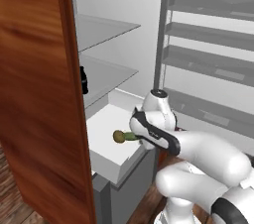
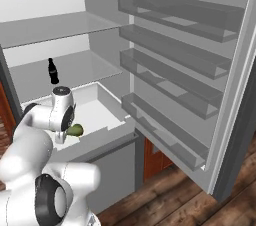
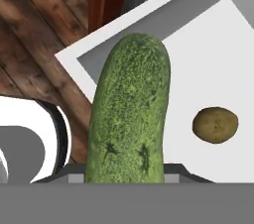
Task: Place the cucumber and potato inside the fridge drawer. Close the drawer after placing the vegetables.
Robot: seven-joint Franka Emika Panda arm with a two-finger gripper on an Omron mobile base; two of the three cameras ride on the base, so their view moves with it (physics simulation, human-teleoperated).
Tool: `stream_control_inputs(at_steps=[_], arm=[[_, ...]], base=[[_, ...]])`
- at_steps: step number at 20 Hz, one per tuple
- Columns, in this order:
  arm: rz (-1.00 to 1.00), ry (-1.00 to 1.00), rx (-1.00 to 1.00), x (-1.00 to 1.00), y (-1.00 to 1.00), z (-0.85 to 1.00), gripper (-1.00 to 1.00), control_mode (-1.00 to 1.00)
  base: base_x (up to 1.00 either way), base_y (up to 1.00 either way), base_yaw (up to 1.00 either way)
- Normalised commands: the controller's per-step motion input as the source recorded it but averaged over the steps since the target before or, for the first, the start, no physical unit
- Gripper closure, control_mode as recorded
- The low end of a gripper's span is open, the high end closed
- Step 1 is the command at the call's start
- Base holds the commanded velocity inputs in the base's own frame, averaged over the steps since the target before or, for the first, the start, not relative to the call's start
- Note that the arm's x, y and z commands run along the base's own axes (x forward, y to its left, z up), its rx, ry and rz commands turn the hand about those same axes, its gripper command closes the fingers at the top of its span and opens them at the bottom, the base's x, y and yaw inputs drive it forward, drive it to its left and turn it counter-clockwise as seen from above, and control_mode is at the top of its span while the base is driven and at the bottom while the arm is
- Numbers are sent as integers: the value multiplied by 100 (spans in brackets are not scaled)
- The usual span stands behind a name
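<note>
Here the small, bumpy dark-green cucumber [image 3: 130, 114] is clamped in the two-finger gripper [image 3: 126, 171], sticking straight out from between the dark finger tips, which are closed against its near end. In the hand view it hangs over the wide, shallow white fridge drawer [image 3: 218, 44], with the drawer's near corner rim showing just behind its rounded far end. In the left base view the cucumber [image 1: 130, 137] pokes out to the left of the hand, above the open bin's white floor [image 1: 106, 141].

The small, round-oval olive-brown potato [image 3: 215, 125] already lies on the drawer's white bottom, beside the cucumber and apart from it in the hand view. In the left base view the potato [image 1: 119, 137] sits right at the cucumber's tip; whether the two touch there cannot be told.

The drawer [image 2: 102, 110] stands pulled out from the grey fridge, its grey front panel [image 2: 107, 172] facing the robot. Above it are translucent glass shelves [image 2: 65, 72], and a small dark bottle [image 2: 52, 71] stands upright on the lower one. The fridge door [image 2: 190, 70] hangs open with its grey racks. Brown wooden planks [image 2: 165, 200] cover the floor below, and a reddish wooden cabinet panel [image 1: 34, 94] stands on the left.
</note>
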Motion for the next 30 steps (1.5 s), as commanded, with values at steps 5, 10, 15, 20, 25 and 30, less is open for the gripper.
stream_control_inputs(at_steps=[5, 10, 15, 20, 25, 30], arm=[[0, -1, 0, -24, -6, -26, 100, -100], [0, -1, 0, 28, 0, 21, 100, -100], [0, -4, -3, 70, 0, 57, 100, -100], [0, -3, -4, 74, 5, -14, 100, -100], [0, 0, -2, 48, 17, -52, 100, -100], [5, 0, 0, 26, 30, -55, 100, -100]], base=[[0, 0, 0], [0, 0, 0], [0, 0, 0], [0, 0, 0], [0, 0, 0], [0, 0, 0]])
